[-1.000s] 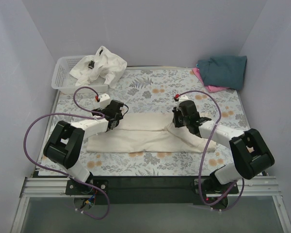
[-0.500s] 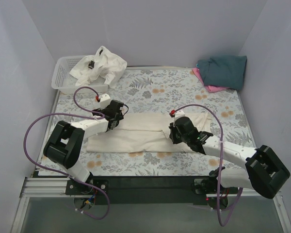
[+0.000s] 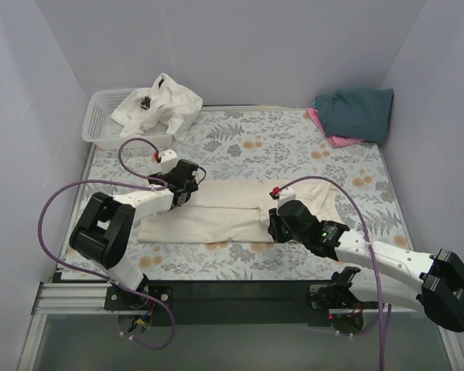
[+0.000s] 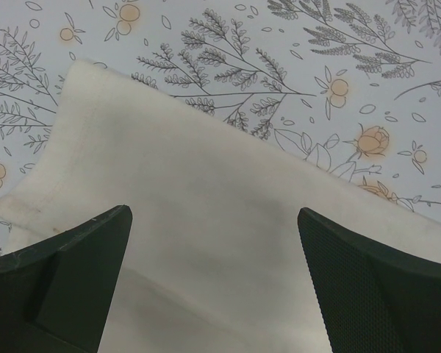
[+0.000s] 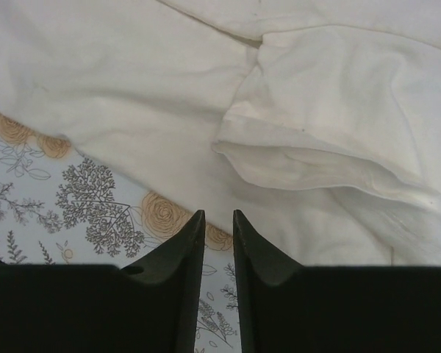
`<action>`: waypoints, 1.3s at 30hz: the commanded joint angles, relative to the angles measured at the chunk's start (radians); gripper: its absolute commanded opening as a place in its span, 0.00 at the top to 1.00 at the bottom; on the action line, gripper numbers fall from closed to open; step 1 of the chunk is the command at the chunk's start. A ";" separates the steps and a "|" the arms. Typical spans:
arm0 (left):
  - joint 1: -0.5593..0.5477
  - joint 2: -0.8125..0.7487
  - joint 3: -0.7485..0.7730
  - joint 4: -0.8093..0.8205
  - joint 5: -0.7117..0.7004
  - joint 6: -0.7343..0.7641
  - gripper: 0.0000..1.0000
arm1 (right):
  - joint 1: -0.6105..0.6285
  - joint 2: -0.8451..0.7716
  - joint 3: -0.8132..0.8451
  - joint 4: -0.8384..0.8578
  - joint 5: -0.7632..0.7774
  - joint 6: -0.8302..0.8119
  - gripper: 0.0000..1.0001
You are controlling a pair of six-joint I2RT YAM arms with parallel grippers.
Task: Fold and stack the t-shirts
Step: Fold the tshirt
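Observation:
A cream t-shirt (image 3: 220, 212) lies flat on the floral tablecloth as a long band; it also shows in the left wrist view (image 4: 206, 176) and the right wrist view (image 5: 125, 88). My left gripper (image 3: 187, 187) hovers over its far left part, jaws wide open and empty (image 4: 213, 220). My right gripper (image 3: 276, 224) sits low at the shirt's near edge, jaws almost together with nothing between them (image 5: 218, 215). A sleeve (image 5: 331, 140) lies folded on the shirt body just ahead of it. A dark teal t-shirt (image 3: 356, 112) rests folded on a pink one (image 3: 339, 141) at the back right.
A white lattice basket (image 3: 100, 124) stands at the back left, with crumpled off-white shirts (image 3: 166, 104) spilling over its rim, one showing a black label (image 3: 145, 101). Purple cables loop over both arms. Walls close in the left, back and right sides.
My right gripper has swung from over the shirt's far right part toward me and leftward, down to the shirt's near edge. The left gripper has stayed put.

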 commanded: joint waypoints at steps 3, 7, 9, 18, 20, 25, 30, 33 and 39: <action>-0.106 -0.028 0.030 0.017 -0.049 0.037 0.11 | 0.001 -0.028 0.032 -0.033 0.172 -0.007 0.79; -0.163 -0.038 0.044 0.032 -0.043 0.041 0.11 | -0.003 -0.004 0.116 -0.022 0.286 -0.051 0.77; -0.183 -0.038 0.049 0.042 -0.035 0.044 0.11 | -0.016 0.022 0.135 0.010 0.306 -0.074 0.76; -0.194 -0.035 0.033 0.038 -0.038 0.048 0.11 | -0.134 0.191 0.155 0.139 0.260 -0.140 0.76; -0.194 -0.036 0.030 0.037 -0.038 0.047 0.11 | -0.155 0.226 0.147 0.148 0.249 -0.142 0.76; -0.194 -0.048 0.024 0.037 -0.044 0.048 0.11 | -0.167 0.251 0.118 0.171 0.216 -0.140 0.76; -0.194 -0.045 0.023 0.037 -0.052 0.051 0.11 | -0.167 0.208 0.092 0.073 0.131 -0.102 0.76; -0.194 -0.044 0.021 0.037 -0.066 0.057 0.11 | -0.166 0.165 0.060 -0.011 0.087 -0.068 0.76; -0.194 -0.035 0.024 0.038 -0.075 0.057 0.11 | -0.143 0.014 0.017 -0.154 -0.025 -0.010 0.77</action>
